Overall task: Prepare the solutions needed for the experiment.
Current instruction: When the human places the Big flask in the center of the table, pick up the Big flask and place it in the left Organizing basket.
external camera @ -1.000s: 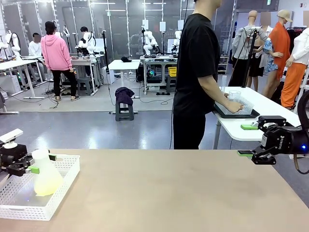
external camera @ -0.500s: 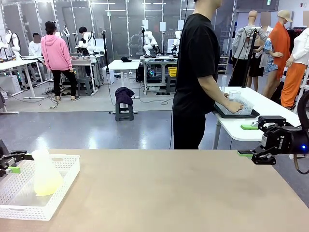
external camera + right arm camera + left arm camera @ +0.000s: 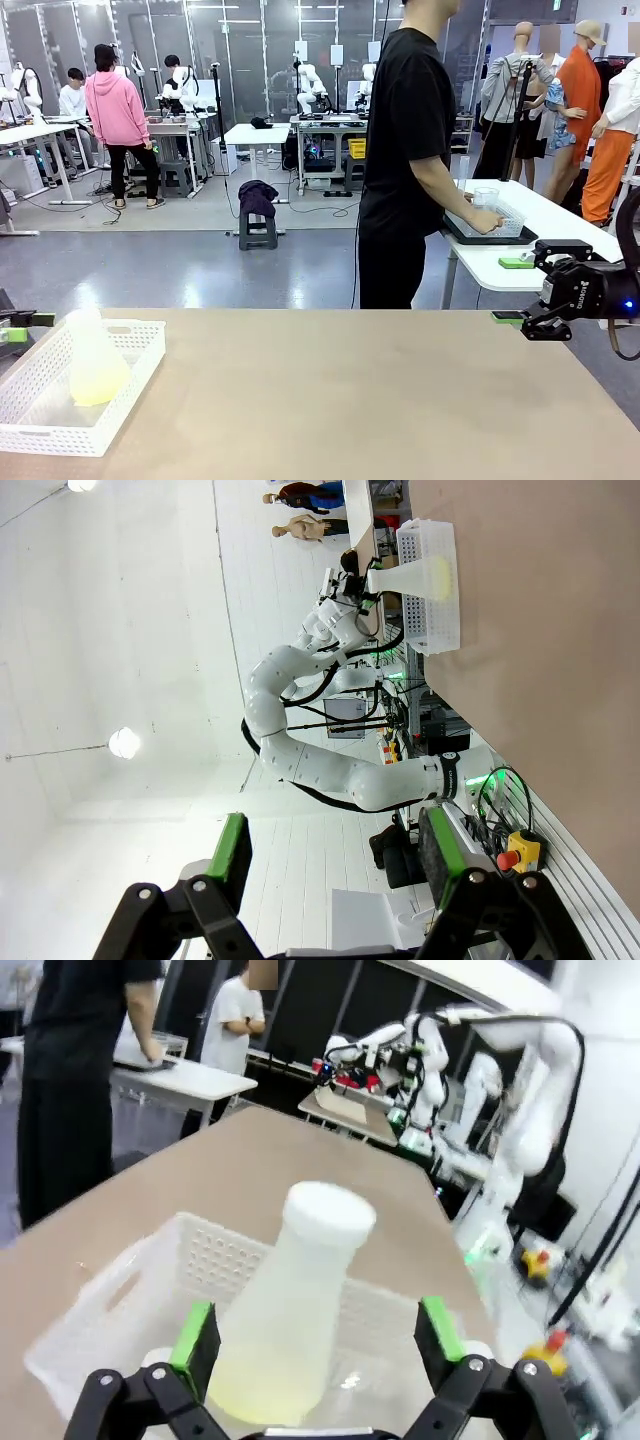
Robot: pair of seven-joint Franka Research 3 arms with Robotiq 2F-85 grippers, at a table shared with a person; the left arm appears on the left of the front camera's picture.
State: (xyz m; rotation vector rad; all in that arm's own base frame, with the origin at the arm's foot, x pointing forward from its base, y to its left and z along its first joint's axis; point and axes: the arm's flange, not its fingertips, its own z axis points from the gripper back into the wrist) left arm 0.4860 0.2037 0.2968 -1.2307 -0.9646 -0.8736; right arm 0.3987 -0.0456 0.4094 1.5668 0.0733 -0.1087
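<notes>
A wide tan table (image 3: 350, 400) is filling the near part of the scene, and a person (image 3: 410, 150) in black is standing beyond its far edge, turned away toward a white side table (image 3: 560, 225) at the right, hands working at a tray there.

At the table's near left corner a white perforated basket (image 3: 130, 385) is sitting. Inside it a frosted conical flask (image 3: 95, 360) is standing upright — long axis vertical, broad base down, narrow capped neck up. The solution (image 3: 97, 388), a pale yellow-green liquid, is lying in the bottom of that flask.

The left gripper (image 3: 12, 330) is hanging at the left edge of the scene, just left of the basket and about level with the flask's neck. It is by far the nearer one. In the left wrist view its fingers (image 3: 195, 1335) are spread wide and holding nothing, with the flask straight ahead between their lines but apart from both pads, so the flask is lying directly along the gripper's reach.

The right gripper (image 3: 515, 320) is hovering at the table's far right edge, well apart from the basket, pointing left across the table. Its jaws are standing wide too — nothing is between them.
</notes>
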